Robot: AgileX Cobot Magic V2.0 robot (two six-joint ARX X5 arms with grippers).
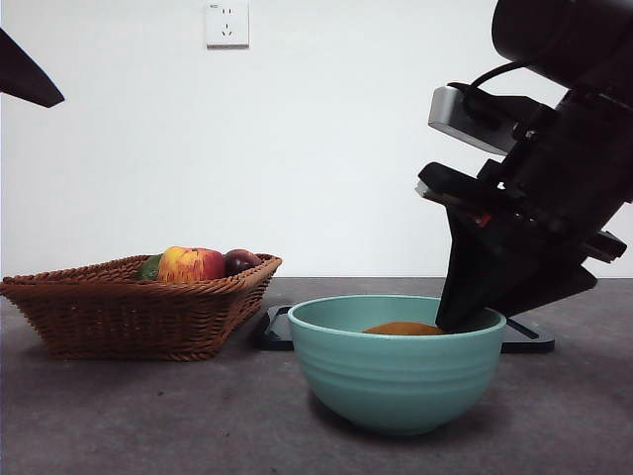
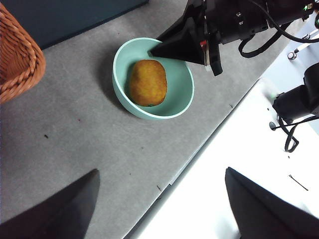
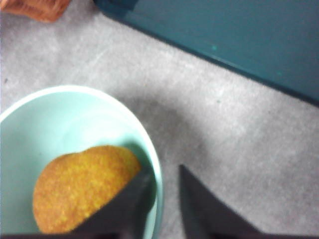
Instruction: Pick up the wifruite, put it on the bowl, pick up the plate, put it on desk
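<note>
My right gripper (image 3: 162, 199) sits at the bowl (image 3: 30, 124) rim, its jaws a little apart and straddling the wall, one inside and one outside. The wifruite (image 3: 82, 186) lies in the bowl just beside the inner jaw, loose, not clamped. My left gripper (image 2: 162, 206) hangs well back from the bowl, jaws spread wide, holding nothing.

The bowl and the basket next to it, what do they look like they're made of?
The bowl looks like glazed ceramic: smooth teal surface, faint ridges, soft sheen. The basket looks like woven wicker or rattan: matte brown strands, braided rim.
</note>
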